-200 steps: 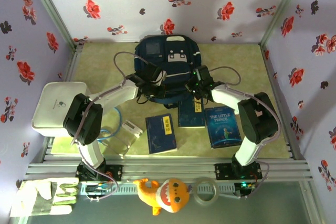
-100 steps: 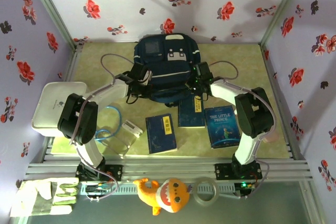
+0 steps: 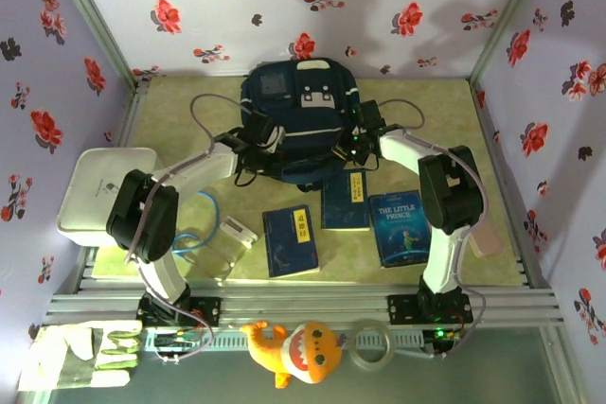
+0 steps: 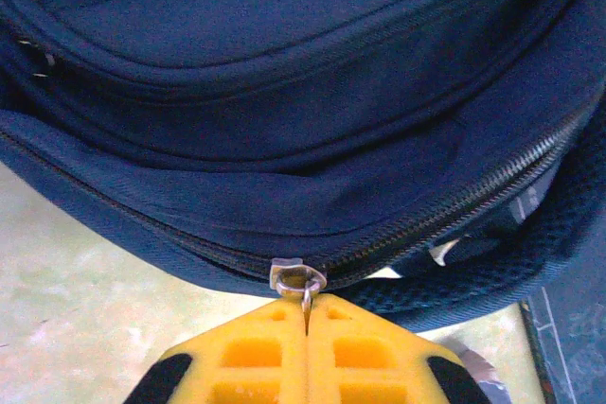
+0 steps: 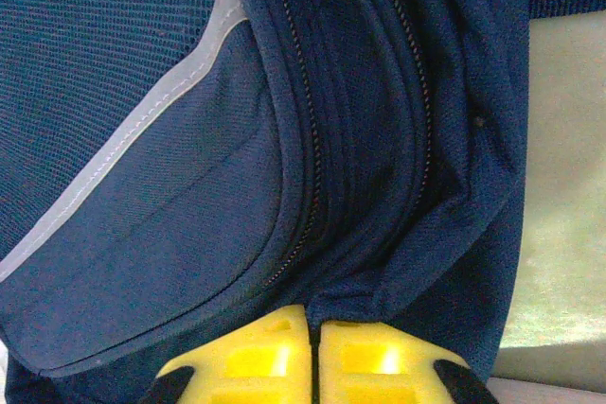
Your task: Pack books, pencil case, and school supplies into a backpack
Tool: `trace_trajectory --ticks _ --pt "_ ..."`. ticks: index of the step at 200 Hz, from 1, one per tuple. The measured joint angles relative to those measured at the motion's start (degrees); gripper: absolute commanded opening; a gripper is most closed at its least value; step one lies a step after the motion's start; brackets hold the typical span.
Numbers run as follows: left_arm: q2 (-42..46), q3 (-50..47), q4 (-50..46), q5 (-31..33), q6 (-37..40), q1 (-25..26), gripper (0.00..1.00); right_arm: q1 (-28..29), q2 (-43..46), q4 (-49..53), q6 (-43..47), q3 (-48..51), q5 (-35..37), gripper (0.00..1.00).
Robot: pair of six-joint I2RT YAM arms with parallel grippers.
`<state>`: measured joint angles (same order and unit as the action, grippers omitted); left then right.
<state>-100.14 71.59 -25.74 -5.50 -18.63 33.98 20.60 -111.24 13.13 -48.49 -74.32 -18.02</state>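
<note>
The navy backpack (image 3: 301,115) lies at the back middle of the table, front pocket up. My left gripper (image 3: 266,142) is at its near left edge, shut on the metal zipper pull (image 4: 306,296) below the slider (image 4: 295,276); right of the slider the zipper is closed. At the near right edge my right gripper (image 3: 348,146) is shut on a fold of backpack fabric (image 5: 398,295). Three books lie flat in front: a navy one with a yellow strip (image 3: 291,241), a second one (image 3: 345,202) partly under the backpack, and the brighter blue "Little Prince" (image 3: 401,228).
A white tray (image 3: 99,186) sits at the left edge. A clear pouch (image 3: 216,251) with a blue cord and a small white item (image 3: 238,232) lies near the left arm's base. A glove (image 3: 76,355), a plush toy (image 3: 298,350) and a tape roll (image 3: 372,345) rest on the front ledge.
Both grippers have moved apart and slightly toward the back along the backpack's near edge. The backpack's front now shows more fully. The books have not moved.
</note>
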Motion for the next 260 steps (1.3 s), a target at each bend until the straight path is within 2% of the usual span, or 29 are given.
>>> trace_trajectory --ticks 13,39,64,98,122,154,224,260 --pt "0.07 0.00 0.00 -0.44 0.00 0.57 0.00 -0.26 0.04 0.55 0.04 0.00 0.39 0.20" --pt "0.26 0.20 0.26 -2.14 0.11 2.16 0.00 -0.85 2.69 1.14 -0.09 0.92 3.28 0.45" --pt "0.26 1.73 0.15 -3.72 0.63 4.79 0.00 -1.44 9.79 0.81 -0.50 4.22 7.78 0.57" --pt "0.17 4.70 -0.02 -5.27 0.63 7.15 0.00 -2.12 22.75 0.00 -4.50 12.31 11.93 0.69" --pt "-0.92 6.84 0.00 -6.08 0.61 8.63 0.00 -1.79 28.74 -0.20 -8.79 18.78 13.18 0.73" --pt "-3.32 8.28 0.04 -6.82 0.59 10.29 0.00 -0.13 31.65 -0.76 -14.80 25.22 12.72 0.77" --pt "-4.28 8.31 0.00 -7.19 0.59 10.64 0.00 4.20 30.53 -8.79 -23.58 28.74 10.32 0.72" --pt "-4.33 8.31 -0.04 -7.19 0.59 10.64 0.00 4.22 29.31 -13.90 -24.65 30.40 9.22 0.79"
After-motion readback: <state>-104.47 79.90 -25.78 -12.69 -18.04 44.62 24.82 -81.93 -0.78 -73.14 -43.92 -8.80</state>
